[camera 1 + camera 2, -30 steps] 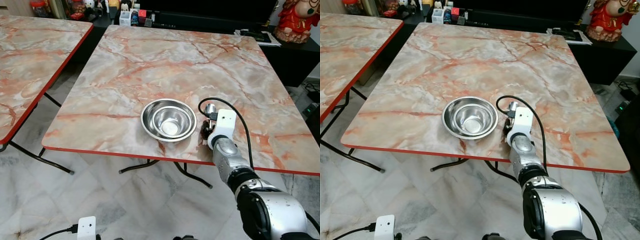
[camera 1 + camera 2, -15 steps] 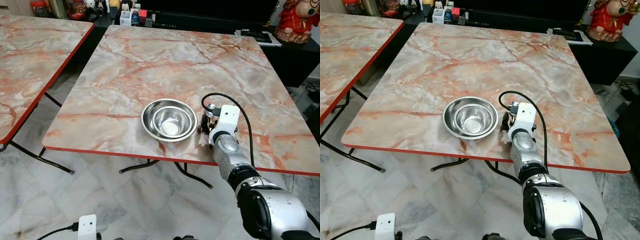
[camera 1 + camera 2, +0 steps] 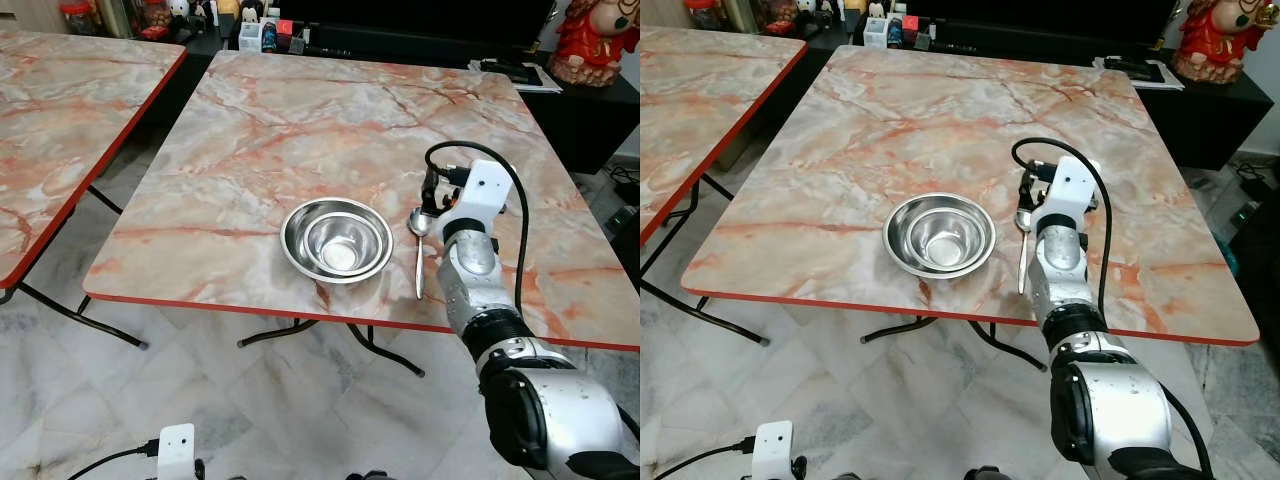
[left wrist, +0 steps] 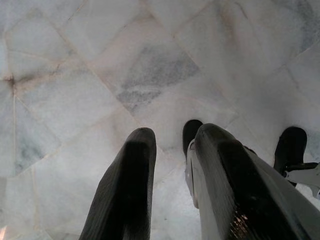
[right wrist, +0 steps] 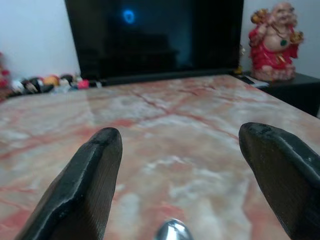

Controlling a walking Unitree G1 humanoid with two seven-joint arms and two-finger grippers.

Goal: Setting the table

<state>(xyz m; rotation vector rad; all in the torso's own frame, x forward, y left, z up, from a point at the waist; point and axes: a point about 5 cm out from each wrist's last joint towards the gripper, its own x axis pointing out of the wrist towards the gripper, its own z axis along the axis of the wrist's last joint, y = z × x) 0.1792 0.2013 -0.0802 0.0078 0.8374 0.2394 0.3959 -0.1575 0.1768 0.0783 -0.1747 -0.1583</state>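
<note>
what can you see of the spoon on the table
The spoon is shiny silver metal, with a small rounded bowl and a slim straight handle. It lies flat on the marbled table, just right of the steel bowl without touching it, handle pointing to the near red edge. The right gripper hovers open over its bowl end, not holding it.

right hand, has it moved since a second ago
Yes. The right hand has lifted, leaving the spoon lying beside the bowl.
</note>
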